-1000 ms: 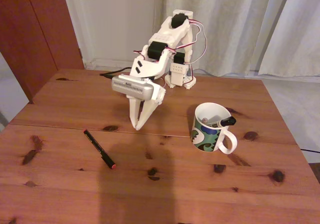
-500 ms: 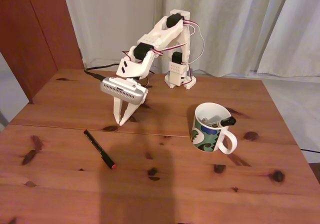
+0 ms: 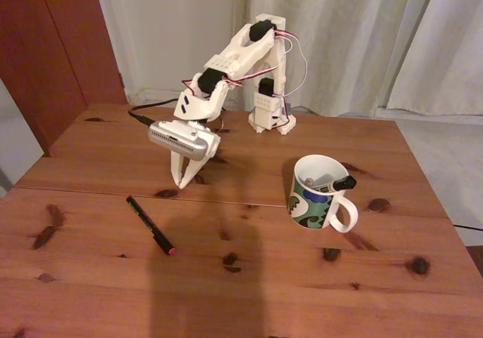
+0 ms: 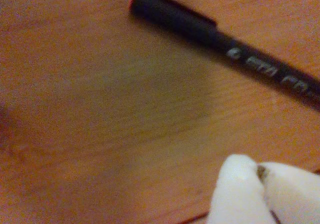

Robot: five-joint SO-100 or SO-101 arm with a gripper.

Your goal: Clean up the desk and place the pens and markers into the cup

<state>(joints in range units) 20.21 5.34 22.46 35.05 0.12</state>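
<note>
Hand closed, empty, tips a few centimetres above the surface. Black pen lies at its 7 o'clock; cup at 3 o'clock.

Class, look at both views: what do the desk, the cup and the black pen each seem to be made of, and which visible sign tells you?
The desk looks like solid wood with a reddish varnish: grain lines and dark knots show. The cup seems glazed ceramic: thick white rim, soft sheen, printed pattern. The black pen is probably matte plastic: its dull barrel carries pale print in the wrist view.
</note>
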